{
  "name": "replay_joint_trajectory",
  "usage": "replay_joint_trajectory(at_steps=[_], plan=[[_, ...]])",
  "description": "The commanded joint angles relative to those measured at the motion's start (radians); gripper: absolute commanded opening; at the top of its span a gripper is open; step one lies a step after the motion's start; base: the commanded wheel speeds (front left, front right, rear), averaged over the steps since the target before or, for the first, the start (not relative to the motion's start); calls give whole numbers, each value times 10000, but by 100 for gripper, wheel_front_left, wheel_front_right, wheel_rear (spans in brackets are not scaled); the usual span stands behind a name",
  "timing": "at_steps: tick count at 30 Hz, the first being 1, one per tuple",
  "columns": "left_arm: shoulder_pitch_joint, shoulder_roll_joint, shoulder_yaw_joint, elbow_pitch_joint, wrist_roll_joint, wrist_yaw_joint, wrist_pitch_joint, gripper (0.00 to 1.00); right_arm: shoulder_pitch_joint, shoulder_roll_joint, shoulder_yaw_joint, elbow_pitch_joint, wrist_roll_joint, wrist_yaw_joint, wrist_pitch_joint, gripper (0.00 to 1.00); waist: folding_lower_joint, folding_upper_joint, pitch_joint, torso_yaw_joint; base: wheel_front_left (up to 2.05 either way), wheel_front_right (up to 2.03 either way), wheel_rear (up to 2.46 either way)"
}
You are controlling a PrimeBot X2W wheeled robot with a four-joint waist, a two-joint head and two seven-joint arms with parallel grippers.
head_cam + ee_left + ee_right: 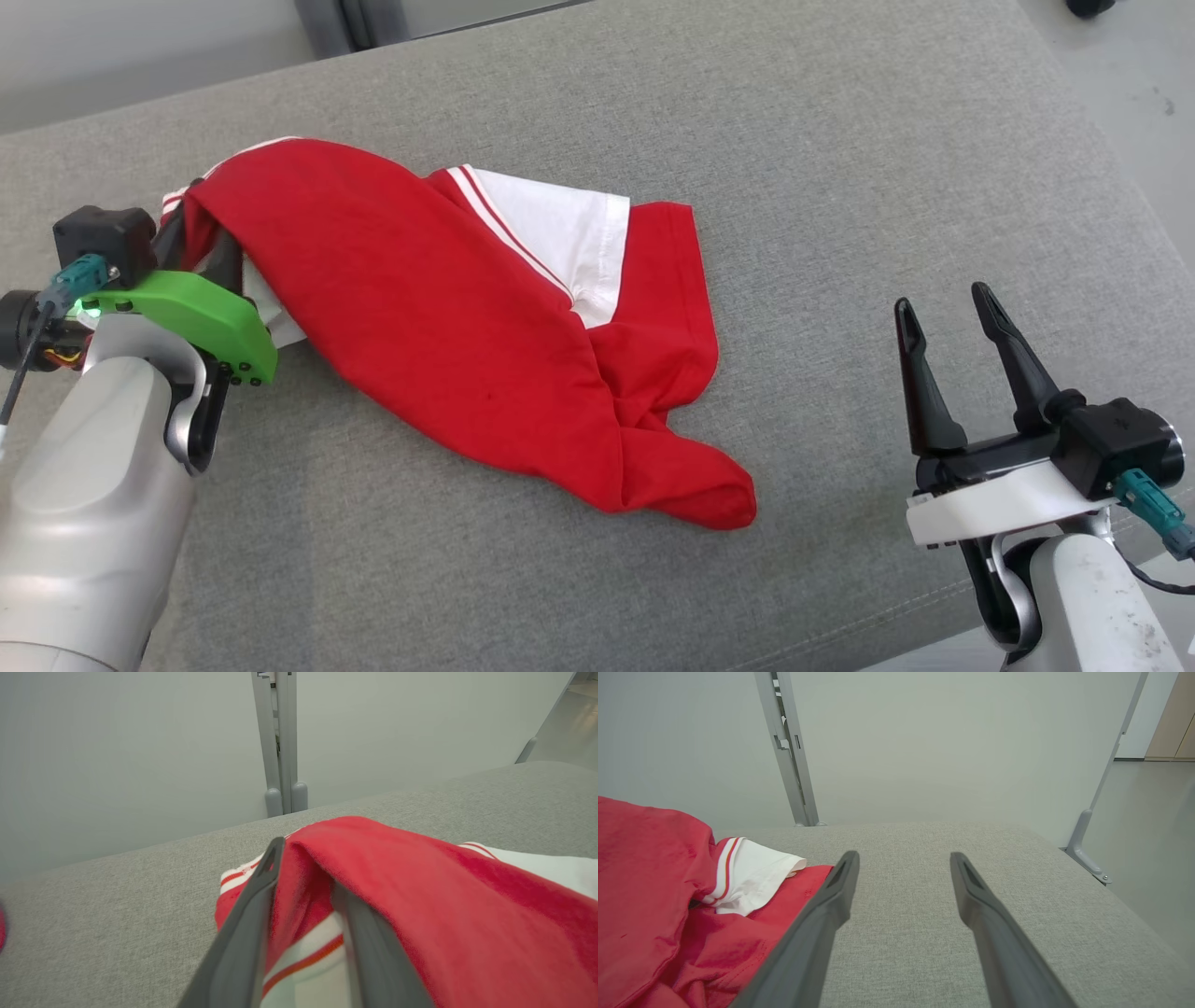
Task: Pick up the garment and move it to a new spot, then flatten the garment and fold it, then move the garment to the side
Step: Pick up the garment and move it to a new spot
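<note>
The garment (448, 327) is a red shirt with white, red-striped sleeves, lying crumpled on the grey cushion (840, 140) left of centre. My left gripper (198, 233) is at the garment's left end, its fingers a little apart, so it is open. A fold of the garment (420, 882) lies between the fingers and drapes over the right one, hiding its tip. My right gripper (941, 301) stands open to the right of the garment, apart from it, with nothing between its fingers (822, 914). The garment (644, 868) lies to its left.
A pale wall with a grey metal post (280, 742) runs behind the cushion's far edge. The same post (789, 751) is also seen from the right. The cushion's right edge (1134, 201) drops to the floor (1148, 75). Bare cushion lies between the garment and my right gripper.
</note>
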Motion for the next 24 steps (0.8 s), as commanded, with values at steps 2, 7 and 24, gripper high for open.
replay_joint_trajectory(at_steps=[2,7,24], plan=[[331,-107,406,-97,101,-60,-32,100,-111,-35,-8,30,-110,-14,-7,100,0,0,-1,153,0,0,0],[886,-378,1009,-350,200,-167,-22,100,-41,-38,40,52,-311,-14,-7,100,0,0,-363,460,0,0,0],[4687,-1767,2943,-2791,1218,-257,-24,100,1022,-37,56,458,-746,-14,-7,100,0,0,-2413,1511,0,0,0]])
